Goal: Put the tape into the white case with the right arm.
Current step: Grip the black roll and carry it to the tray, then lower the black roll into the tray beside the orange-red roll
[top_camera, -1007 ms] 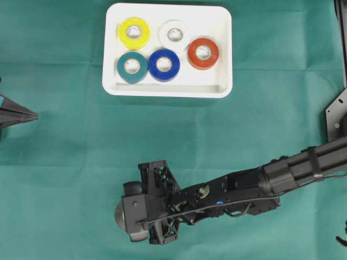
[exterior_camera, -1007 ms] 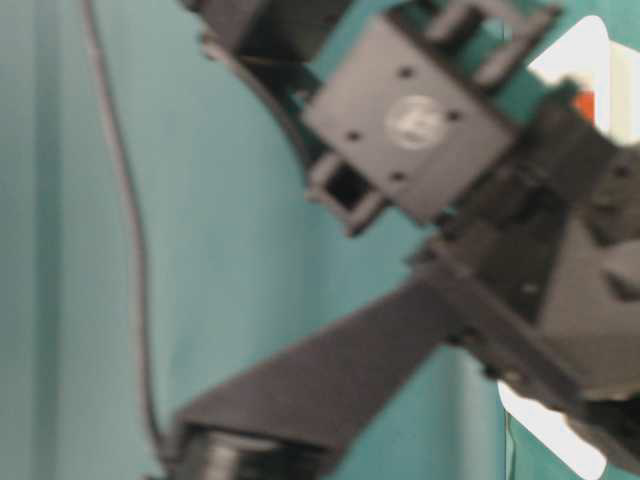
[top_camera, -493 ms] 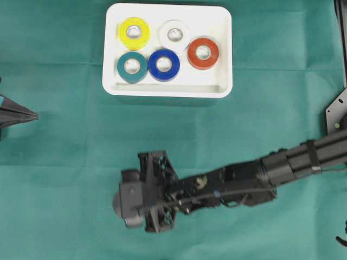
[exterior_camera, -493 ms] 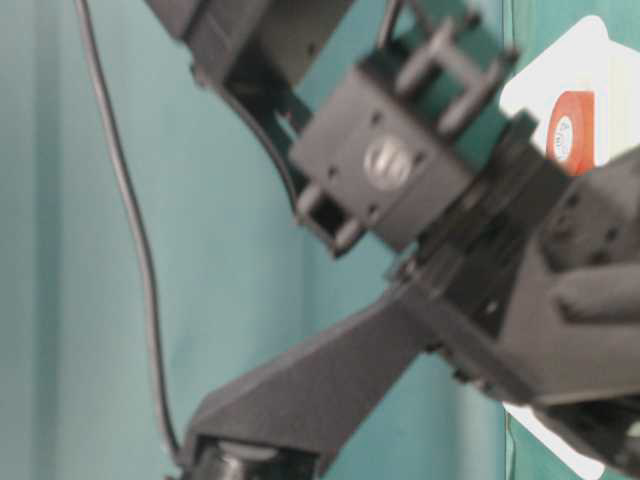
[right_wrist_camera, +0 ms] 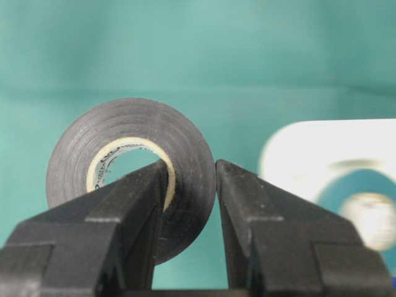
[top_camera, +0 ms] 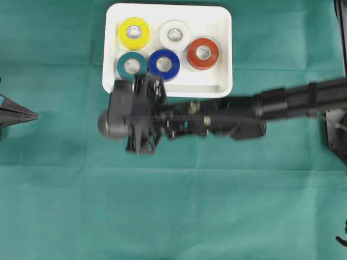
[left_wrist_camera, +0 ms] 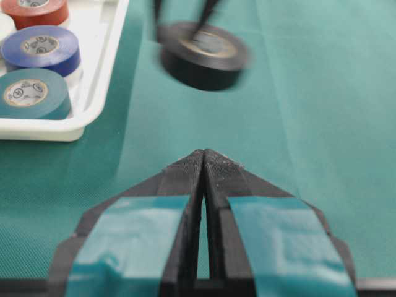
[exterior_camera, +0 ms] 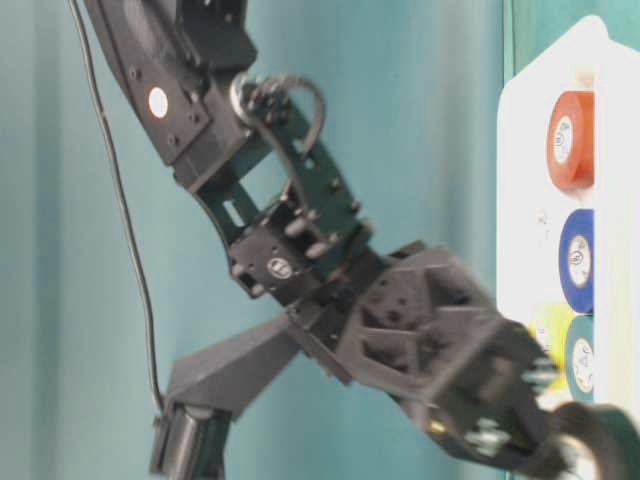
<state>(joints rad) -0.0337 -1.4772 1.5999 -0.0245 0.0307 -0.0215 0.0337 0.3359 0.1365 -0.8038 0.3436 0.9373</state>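
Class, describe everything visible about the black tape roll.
The black tape roll is a matte black ring around a pale cardboard core. The right gripper pinches its wall, one finger through the hole, one outside. It hangs clear of the green cloth, just off the white case corner nearest the teal roll.

Teal-green cloth everywhere, basically

The whole work surface is covered by a green cloth (top_camera: 217,206), and nothing of walls, floor or windows is shown in any view. Faint fold creases are seen running across the fabric in straight lines, one horizontal crease low in the overhead view. The weave is picked out up close in the wrist views. Even, soft lighting is cast, with only mild shadows left.
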